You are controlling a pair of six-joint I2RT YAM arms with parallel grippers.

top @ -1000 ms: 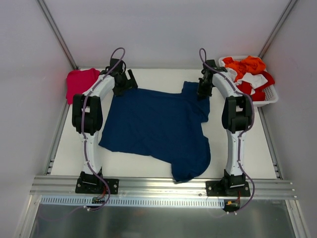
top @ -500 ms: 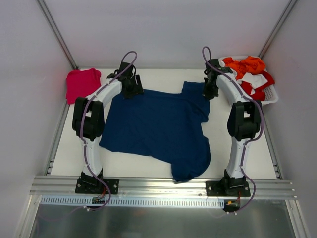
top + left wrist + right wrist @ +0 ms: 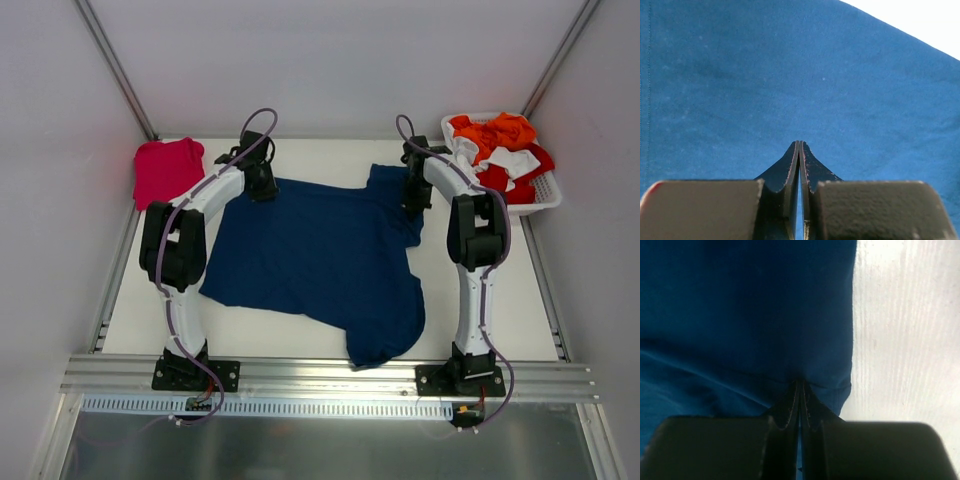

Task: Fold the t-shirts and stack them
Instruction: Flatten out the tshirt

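Note:
The navy t-shirt (image 3: 320, 250) lies spread flat across the middle of the table. The pinkish-red t-shirt (image 3: 165, 168) sits folded at the far left corner. My left gripper (image 3: 262, 186) is above the navy shirt's far left corner. In the left wrist view it (image 3: 800, 144) is shut, tips above the navy t-shirt (image 3: 740, 75), with blue cloth showing in the slit between the fingers. My right gripper (image 3: 412, 200) is at the shirt's far right sleeve. In the right wrist view it (image 3: 799, 383) is shut on the sleeve's puckered hem (image 3: 840, 387).
A white basket (image 3: 547, 196) with orange, white and red clothes stands at the far right corner. White table (image 3: 910, 340) shows just right of the sleeve. Grey walls close in the back and both sides; a metal rail runs along the near edge.
My left gripper has shut above the navy shirt's corner. The right gripper swung a little and stays shut at the sleeve.

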